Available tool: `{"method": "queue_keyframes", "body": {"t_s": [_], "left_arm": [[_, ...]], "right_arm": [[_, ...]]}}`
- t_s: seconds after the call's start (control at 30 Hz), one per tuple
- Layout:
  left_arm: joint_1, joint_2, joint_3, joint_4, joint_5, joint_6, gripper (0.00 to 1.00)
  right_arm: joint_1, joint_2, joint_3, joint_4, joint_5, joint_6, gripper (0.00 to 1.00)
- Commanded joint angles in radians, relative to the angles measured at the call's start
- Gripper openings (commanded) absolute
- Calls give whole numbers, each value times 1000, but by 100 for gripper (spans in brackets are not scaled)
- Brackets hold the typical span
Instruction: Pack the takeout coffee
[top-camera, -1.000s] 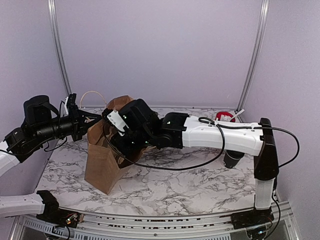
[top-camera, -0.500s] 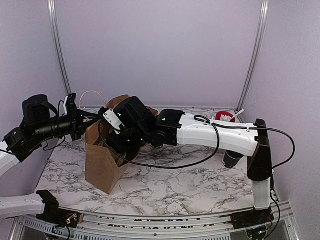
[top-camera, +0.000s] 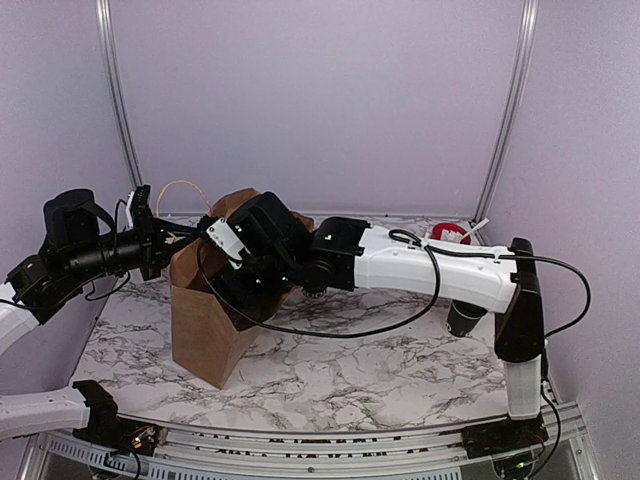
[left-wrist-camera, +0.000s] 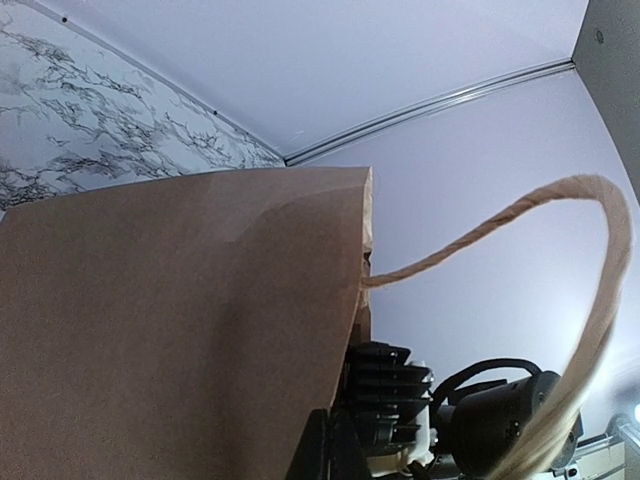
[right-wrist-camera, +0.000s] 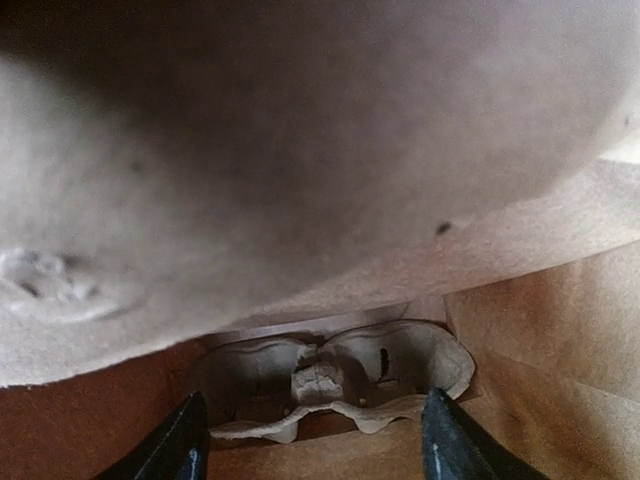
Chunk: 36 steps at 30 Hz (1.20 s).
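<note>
One small shift shows over the last second: the right arm (top-camera: 420, 268) has swung a little to the left, while its wrist has stayed about as deep in the mouth of the brown paper bag (top-camera: 205, 325) standing on the marble desk (top-camera: 350, 375). I do not read that as a lift out.

From the right wrist, the right end effector (right-wrist-camera: 315, 445) is spread wide and empty. Its two black fingertips (right-wrist-camera: 185, 445) are set either side of a moulded pulp cup carrier (right-wrist-camera: 335, 385) lying on the bag floor, near it but apparently not touching. The wells of the carrier that show hold no cup, though the bag wall blurs the upper half of that view.

The left end effector (top-camera: 170, 243) sits at the bag's upper left edge beside the twine handle (left-wrist-camera: 520, 240); it most likely grips the bag.

The takeout coffee does not show inside the bag. One dark cup (top-camera: 464, 318) stands on the desk at the right, half hidden under the right arm; whether it carries a lid I cannot tell. If that is the coffee, it lies outside the bag, well apart from the empty right end effector, and the packing is likely not yet done
</note>
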Motion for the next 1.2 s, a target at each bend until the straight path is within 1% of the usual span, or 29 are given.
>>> {"method": "queue_keyframes", "body": {"t_s": [0.0,0.13,0.23,0.33,0.53,0.73,0.8,1.07,1.17], "left_arm": [[6,-15,26,2,-2,42,0],[4,14,48,-3,40,77,0],[1,32,54,-2,65,107,0],[-10,44,49,-3,82,134,0],[-49,58,34,-2,95,168,0],[-57,44,25,-12,89,189,0],[-59,46,28,-11,98,196,0],[-89,61,46,-10,145,241,0],[-90,58,42,-15,142,245,0]], "right_arm": [[11,-20,53,-25,-10,3,73],[11,-41,60,-13,-51,12,80],[11,-51,60,9,-80,36,82],[11,-64,48,38,-72,59,83],[10,-110,-37,152,39,45,84],[5,-148,-106,247,72,11,84],[5,-163,-144,303,77,-9,85],[5,-186,-247,463,191,-75,85],[3,-212,-290,528,203,-91,85]]}}
